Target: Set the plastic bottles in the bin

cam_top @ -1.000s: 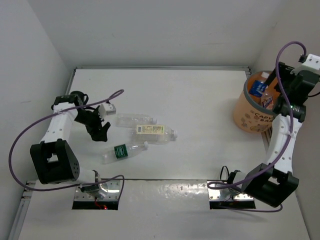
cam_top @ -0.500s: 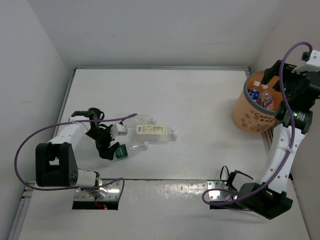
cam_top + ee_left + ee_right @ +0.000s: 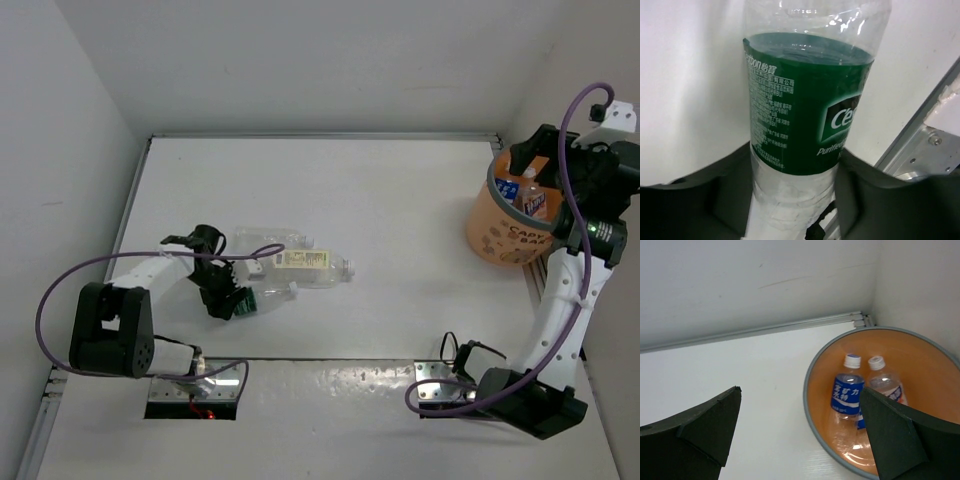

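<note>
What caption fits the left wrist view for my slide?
Left jaws flank the green-labelled bottle lying on the white table; firm grip not yet evident.

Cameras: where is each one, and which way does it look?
Top external: above and behind the arms, looking down at the table; both arms show.
Left wrist: on the left arm, looking along left fingers at the green bottle.
Right wrist: on the right arm, looking past right fingers into the bin.
Top and right wrist share the bin.

Three bottles [image 3: 300,259] on table [image 3: 400,200]; two visible in one bin [image 3: 497,238].
</note>
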You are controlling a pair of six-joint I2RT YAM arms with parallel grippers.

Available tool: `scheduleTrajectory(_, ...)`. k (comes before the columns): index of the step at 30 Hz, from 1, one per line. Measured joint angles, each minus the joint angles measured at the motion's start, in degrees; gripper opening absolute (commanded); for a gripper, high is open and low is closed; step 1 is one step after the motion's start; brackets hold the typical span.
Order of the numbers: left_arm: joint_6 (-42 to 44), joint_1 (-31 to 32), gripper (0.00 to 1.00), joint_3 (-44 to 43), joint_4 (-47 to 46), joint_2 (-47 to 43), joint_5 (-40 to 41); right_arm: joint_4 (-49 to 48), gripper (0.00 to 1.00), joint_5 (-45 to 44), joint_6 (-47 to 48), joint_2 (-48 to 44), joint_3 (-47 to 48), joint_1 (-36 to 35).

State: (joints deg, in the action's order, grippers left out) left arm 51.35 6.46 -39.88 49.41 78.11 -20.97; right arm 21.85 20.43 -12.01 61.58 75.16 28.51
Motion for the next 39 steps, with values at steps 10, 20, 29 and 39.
scheduleTrajectory(10,9.16,-5.64,0.12,-8.98,8.85,-10.75,-5.97,5.49,1.0,13.79,-1.01,-0.13,1.14,-4.2)
scheduleTrajectory(20,-8.0,-1.95,0.11,-34.67,7.91,-12.72,-28.13,-3.37,1.0,28.76,-17.07,-3.5,2.71,-15.61)
scheduleTrajectory(29,-49.05,7.37,0.11,-35.26,-22.38,-9.16,-39.15,-5.84,1.0,25.4,-24.06,6.67,13.33,-35.54)
scheduleTrajectory(39,-69.88,10.8,0.11,-33.9,-40.87,-6.78,-43.21,1.22,1.0,14.21,-19.21,17.94,26.97,-49.96)
